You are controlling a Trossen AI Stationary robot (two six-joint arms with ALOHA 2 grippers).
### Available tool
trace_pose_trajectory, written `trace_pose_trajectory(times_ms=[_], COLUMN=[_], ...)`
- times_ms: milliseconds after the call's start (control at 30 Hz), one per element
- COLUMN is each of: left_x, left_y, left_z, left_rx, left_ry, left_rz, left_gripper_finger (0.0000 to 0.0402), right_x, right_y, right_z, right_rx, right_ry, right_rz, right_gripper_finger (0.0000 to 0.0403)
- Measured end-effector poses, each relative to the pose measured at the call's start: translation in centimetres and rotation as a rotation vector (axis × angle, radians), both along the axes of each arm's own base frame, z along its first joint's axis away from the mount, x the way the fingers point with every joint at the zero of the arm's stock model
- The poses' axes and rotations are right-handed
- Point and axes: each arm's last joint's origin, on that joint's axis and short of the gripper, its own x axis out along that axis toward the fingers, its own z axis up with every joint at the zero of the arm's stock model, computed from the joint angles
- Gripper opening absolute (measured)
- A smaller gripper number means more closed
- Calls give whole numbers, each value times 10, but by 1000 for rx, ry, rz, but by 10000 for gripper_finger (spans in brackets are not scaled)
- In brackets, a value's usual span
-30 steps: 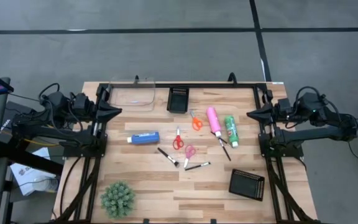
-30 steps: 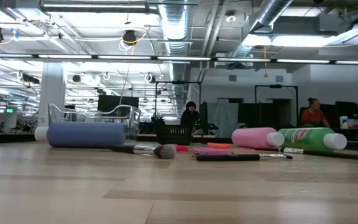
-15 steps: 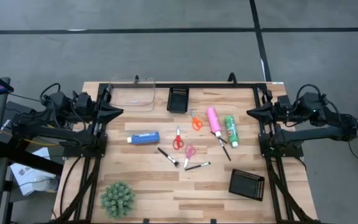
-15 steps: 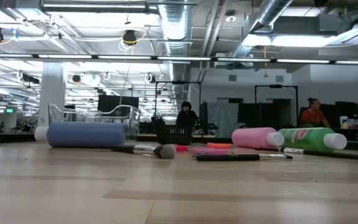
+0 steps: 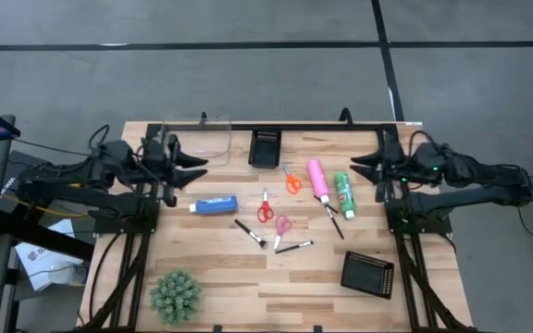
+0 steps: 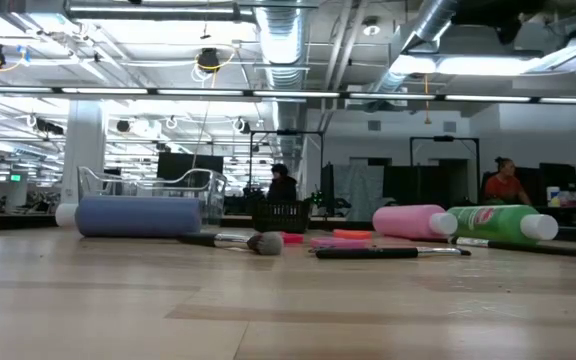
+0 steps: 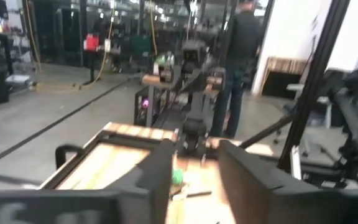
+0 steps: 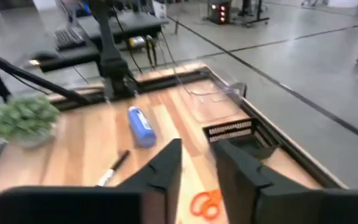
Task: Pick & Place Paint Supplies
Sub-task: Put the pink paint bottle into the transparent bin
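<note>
A pale wooden bench stands on a grey floor, with an open workshop of ducts and strip lights behind it. Nearest the front edge sit a spiky green plant on the left and a black mesh tray on the right. Further in, the paint supplies lie loose across the middle: two dark-handled brushes near a third brush, pink scissors, red scissors and orange scissors. The blue bottle lies on its side to the left of them; the pink bottle and green bottle lie side by side to the right. At the far edge are a clear container and a second black tray.

The left claw hovers over the bench's left side, near the clear container, its fingers a little apart and holding nothing. The right claw hovers at the right side, just beyond the green bottle, its fingers slightly apart, also empty and touching nothing.
</note>
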Motion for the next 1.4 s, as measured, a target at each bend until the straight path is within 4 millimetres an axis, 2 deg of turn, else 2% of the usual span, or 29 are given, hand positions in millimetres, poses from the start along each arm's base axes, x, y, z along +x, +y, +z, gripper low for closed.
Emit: trace_pose_trajectory(times_ms=[200,367,467,600,700,900,1067,1167,1400], left_x=[21,41,52,60,60,47,36,31,21], left_y=[0,0,0,0,-2,-4,-8,-12,-14], left_z=[-12,-28,-42,-66,-84,-116,-135,-142,-162], left_rx=[36,38,42,41,36,10,-11,-10,-8], left_ry=[93,205,260,277,204,45,69,74,116], left_rz=[11,9,6,-6,-54,-140,-165,-188,-170], left_gripper_finger=[237,272,274,265,254,232,222,222,235], right_x=[33,68,89,118,140,174,192,197,197], right_y=[-2,-1,1,7,16,46,71,81,81], right_z=[-12,-37,-54,-71,-81,-94,-105,-119,-156], right_rx=[-15,36,45,51,35,-60,-112,-137,-144], right_ry=[106,260,336,342,295,142,43,66,150], right_rz=[-28,-45,-41,-35,-33,43,85,69,-30], right_gripper_finger=[187,223,228,222,215,201,196,196,198])
